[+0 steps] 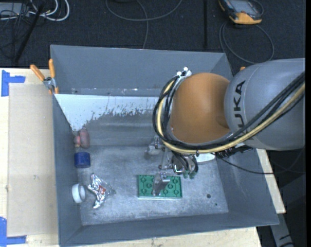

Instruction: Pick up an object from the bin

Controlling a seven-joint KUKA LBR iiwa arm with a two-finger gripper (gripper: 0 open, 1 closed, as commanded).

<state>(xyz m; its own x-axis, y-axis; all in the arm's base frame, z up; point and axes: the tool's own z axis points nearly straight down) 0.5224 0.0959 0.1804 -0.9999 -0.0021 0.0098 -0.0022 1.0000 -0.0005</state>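
A flat green studded building plate (159, 187) lies on the bin floor near the front, right of centre. My gripper (160, 181) reaches down from under the orange cover and its tip stands over the plate's middle, close to or touching its top. A white flat piece (206, 157) peeks out from under the arm just right of the gripper.
Along the left side of the bin lie a pinkish lump (83, 137), a blue cap (82, 160), a white cap (78, 192) and a crumpled silver wrapper with red marks (99, 190). The arm and its orange cover hang over the right half.
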